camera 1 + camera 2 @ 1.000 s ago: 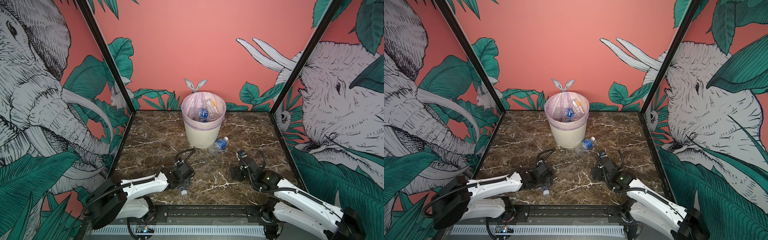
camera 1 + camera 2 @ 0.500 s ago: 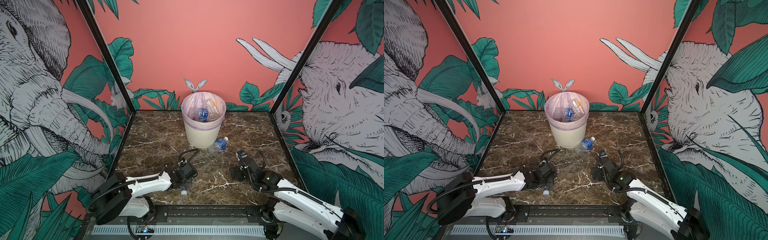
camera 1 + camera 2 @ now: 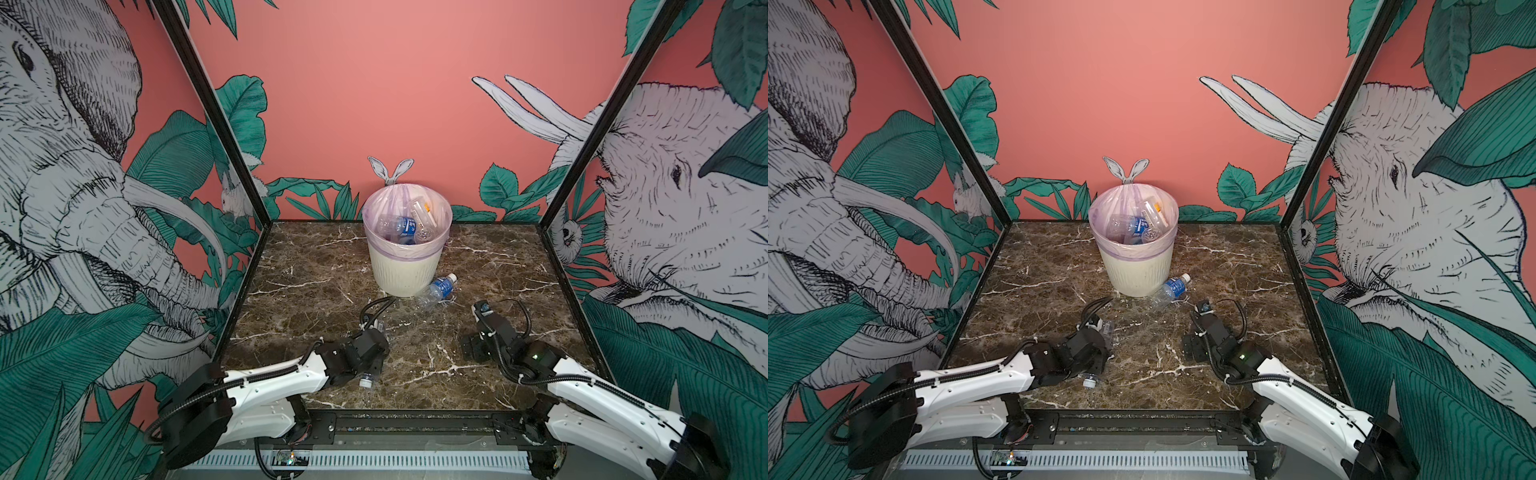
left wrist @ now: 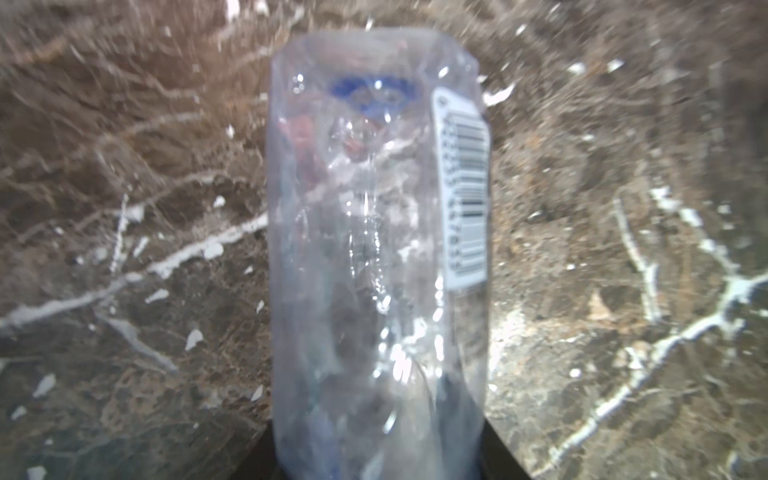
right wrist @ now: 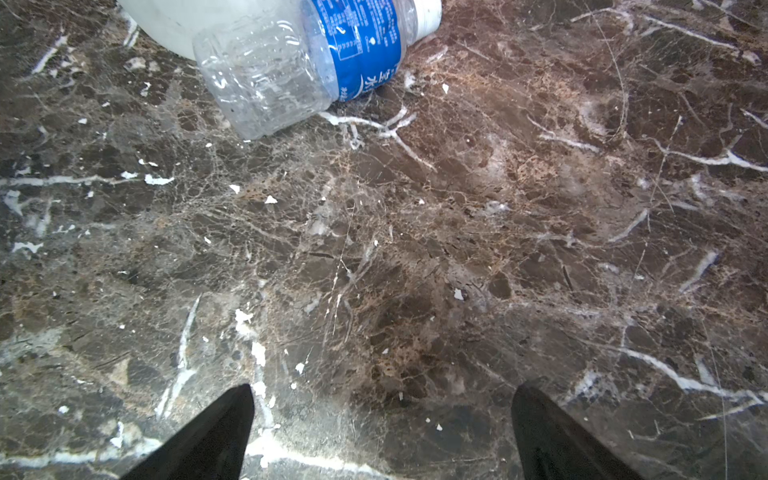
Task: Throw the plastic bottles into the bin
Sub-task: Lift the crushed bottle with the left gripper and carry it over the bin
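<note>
My left end effector [image 4: 380,455] is clamped on a clear bottle [image 4: 374,216]; right end effector [image 5: 382,390] apart above bench [image 5: 457,249], blue-labelled bottle [image 5: 316,54] lying against bin [image 3: 401,270].

Clear bottle [image 4: 374,249] fills the middle, blurry and crumpled. White barcode sticker [image 4: 463,187] on its side, blue mark at far end. Dark fingers [image 4: 496,457] flank near end. Brown white-veined table [image 4: 145,208] behind.

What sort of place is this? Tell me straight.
Probably a staged robot test booth: printed elephant-and-leaf wall panels in a black frame, a marble-look tabletop, and a left arm and right arm mounted at its front edge.
</note>
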Available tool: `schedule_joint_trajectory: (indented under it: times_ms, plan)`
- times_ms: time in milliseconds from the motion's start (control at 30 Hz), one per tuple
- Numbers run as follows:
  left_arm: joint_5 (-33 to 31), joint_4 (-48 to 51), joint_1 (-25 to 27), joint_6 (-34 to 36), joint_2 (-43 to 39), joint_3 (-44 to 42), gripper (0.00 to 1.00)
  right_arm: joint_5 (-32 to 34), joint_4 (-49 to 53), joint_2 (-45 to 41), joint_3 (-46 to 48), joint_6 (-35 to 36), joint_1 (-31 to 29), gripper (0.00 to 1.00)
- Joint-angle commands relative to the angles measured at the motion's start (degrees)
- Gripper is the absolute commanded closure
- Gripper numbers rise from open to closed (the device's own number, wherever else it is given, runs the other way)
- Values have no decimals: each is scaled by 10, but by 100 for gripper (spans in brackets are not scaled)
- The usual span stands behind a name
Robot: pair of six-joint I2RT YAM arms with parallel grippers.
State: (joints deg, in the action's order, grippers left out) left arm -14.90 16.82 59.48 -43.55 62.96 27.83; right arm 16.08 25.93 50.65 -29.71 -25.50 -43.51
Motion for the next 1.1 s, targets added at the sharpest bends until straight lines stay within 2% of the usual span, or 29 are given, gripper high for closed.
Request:
schedule_joint_trajectory:
  times_ms: [0,200,367,467,567,700,867,967,1067]
  plan:
    - [-29,-4,3,26,-45,-25,53,9,-11,2,2,-4,-4,1]
    - [-50,17,3,39,-146,-53,53,9,-11,5,1,-3,-6,1]
    - [-78,42,3,64,-272,-64,53,7,-12,15,-3,-2,-7,1]
    - [-97,71,3,94,-326,-44,52,8,-11,15,-3,-2,-8,1]
    - [-107,96,3,128,-345,-6,51,8,-12,15,-3,-2,-9,1]
    - [-119,107,3,187,-329,77,50,7,-12,18,-4,0,-9,1]
    - [-129,85,3,279,-270,211,50,7,-12,17,-5,0,-10,1]
    - [-125,51,3,353,-213,313,51,6,-12,15,-3,0,-10,1]
    - [-112,25,2,435,-115,439,50,6,-12,13,-2,1,-10,1]
